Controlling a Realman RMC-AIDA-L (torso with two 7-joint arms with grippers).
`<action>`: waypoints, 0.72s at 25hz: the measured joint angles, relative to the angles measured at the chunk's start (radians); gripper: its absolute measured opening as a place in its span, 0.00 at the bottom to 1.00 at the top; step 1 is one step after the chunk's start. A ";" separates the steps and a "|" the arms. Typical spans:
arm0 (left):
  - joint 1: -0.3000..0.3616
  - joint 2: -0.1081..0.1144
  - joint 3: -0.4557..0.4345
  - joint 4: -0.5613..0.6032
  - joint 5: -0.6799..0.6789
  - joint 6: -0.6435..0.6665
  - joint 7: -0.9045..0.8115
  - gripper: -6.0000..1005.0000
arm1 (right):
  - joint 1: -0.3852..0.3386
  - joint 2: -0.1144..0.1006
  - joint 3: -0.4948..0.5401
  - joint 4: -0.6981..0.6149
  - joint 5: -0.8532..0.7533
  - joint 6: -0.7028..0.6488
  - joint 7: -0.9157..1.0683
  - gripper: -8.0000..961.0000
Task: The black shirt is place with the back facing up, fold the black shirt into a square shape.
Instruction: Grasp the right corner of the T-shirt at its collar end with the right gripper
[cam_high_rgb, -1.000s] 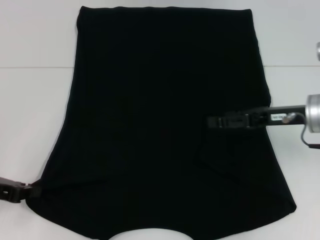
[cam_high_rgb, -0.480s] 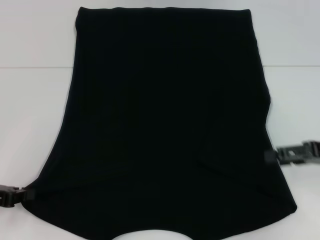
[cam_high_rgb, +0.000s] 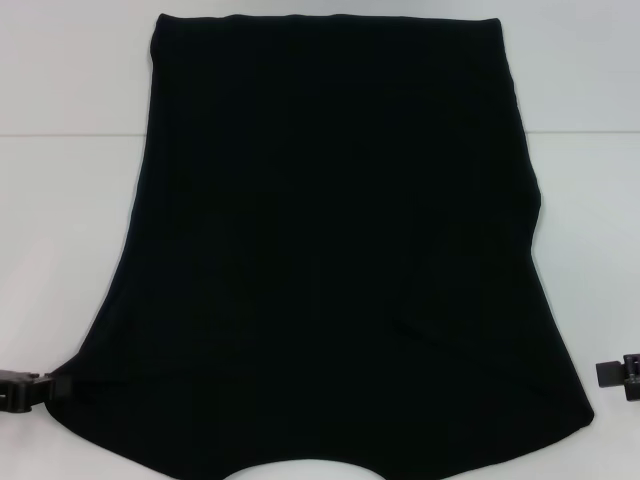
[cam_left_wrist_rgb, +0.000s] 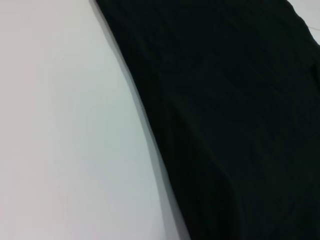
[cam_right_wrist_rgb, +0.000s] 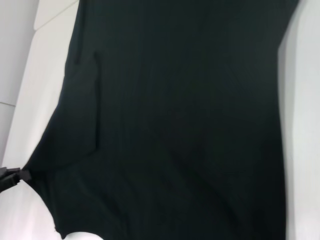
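The black shirt (cam_high_rgb: 330, 250) lies flat on the white table, plain side up, with its sides folded in to a long panel that is wider at the near end. No lettering shows. My left gripper (cam_high_rgb: 40, 390) sits low at the shirt's near-left corner, touching or almost touching the edge; it also shows in the right wrist view (cam_right_wrist_rgb: 10, 177). My right gripper (cam_high_rgb: 608, 373) is at the right edge of the head view, a little apart from the shirt's near-right side. The shirt fills much of the left wrist view (cam_left_wrist_rgb: 240, 100) and the right wrist view (cam_right_wrist_rgb: 190, 125).
The white table (cam_high_rgb: 60, 250) shows bare on both sides of the shirt. A thin seam line (cam_high_rgb: 70, 134) crosses it at the far end. A fold ridge (cam_right_wrist_rgb: 95, 100) runs along the shirt in the right wrist view.
My right gripper has drawn back from over the shirt's right part, moving right and nearer, off the fabric to the picture's edge. The left gripper and the shirt have stayed put.
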 joint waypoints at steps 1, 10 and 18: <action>-0.002 0.000 -0.001 -0.001 0.000 0.000 0.002 0.04 | 0.001 0.002 0.000 0.001 -0.005 0.004 -0.001 0.92; -0.006 0.004 -0.002 -0.002 -0.001 -0.001 0.006 0.04 | 0.039 0.044 -0.003 0.007 -0.087 0.062 0.004 0.90; -0.009 0.005 -0.001 -0.002 -0.001 -0.004 0.009 0.04 | 0.075 0.061 -0.009 0.036 -0.121 0.093 0.009 0.88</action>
